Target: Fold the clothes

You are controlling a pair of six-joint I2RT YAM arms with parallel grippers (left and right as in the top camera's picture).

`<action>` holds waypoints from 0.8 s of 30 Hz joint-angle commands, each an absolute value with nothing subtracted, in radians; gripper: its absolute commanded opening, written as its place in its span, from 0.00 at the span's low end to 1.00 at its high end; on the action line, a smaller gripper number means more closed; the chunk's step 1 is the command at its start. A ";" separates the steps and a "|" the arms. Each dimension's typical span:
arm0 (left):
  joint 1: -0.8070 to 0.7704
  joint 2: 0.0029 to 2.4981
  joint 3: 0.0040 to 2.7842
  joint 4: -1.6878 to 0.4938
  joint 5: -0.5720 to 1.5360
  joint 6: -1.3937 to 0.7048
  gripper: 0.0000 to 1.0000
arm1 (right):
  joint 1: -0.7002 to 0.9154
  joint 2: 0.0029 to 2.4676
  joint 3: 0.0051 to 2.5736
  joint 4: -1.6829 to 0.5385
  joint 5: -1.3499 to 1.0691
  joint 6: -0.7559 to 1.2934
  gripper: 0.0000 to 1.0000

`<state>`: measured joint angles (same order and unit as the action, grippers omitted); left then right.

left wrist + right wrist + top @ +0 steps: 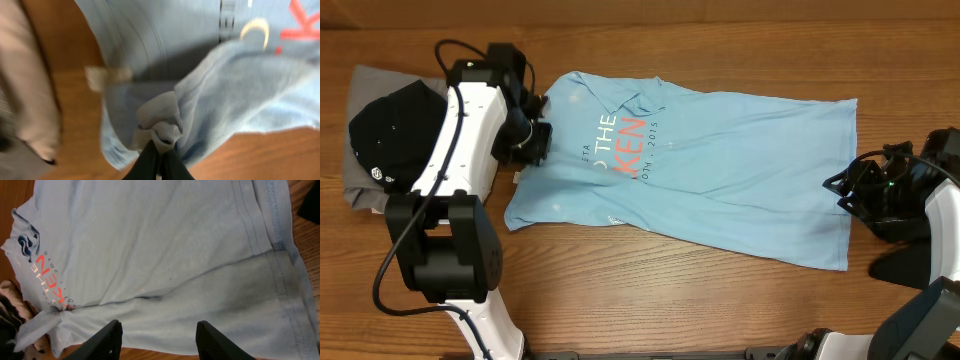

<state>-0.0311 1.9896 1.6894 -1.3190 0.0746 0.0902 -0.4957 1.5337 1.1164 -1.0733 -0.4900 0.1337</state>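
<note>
The clothes in play are one light-blue T-shirt (720, 170) with white and red print, lying folded lengthwise across the table. My left gripper (528, 150) is at its left end, by the print. In the left wrist view that gripper (159, 150) is shut on a bunched fold of the shirt (260, 85), pinched at the fingertips. My right gripper (842, 190) sits at the shirt's right edge. Seen from the right wrist, it (159, 330) stands open over the shirt's (165, 255) near hem, with nothing between the fingers.
A pile of other clothes lies at the far left: a black garment (390, 130) on top of a grey one (360, 190). Part of that pile shows beside the shirt (25, 100). The right arm's black base (910, 265) stands at the right front.
</note>
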 commanded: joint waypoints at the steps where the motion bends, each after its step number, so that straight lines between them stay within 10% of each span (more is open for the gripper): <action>1: -0.045 1.980 1.604 -1.338 0.132 0.048 0.14 | -0.491 1.518 1.132 -1.071 -0.490 0.126 0.51; 24: -0.116 2.016 1.529 -0.974 0.219 0.121 0.54 | -0.491 1.518 1.132 -1.061 -0.490 0.126 0.52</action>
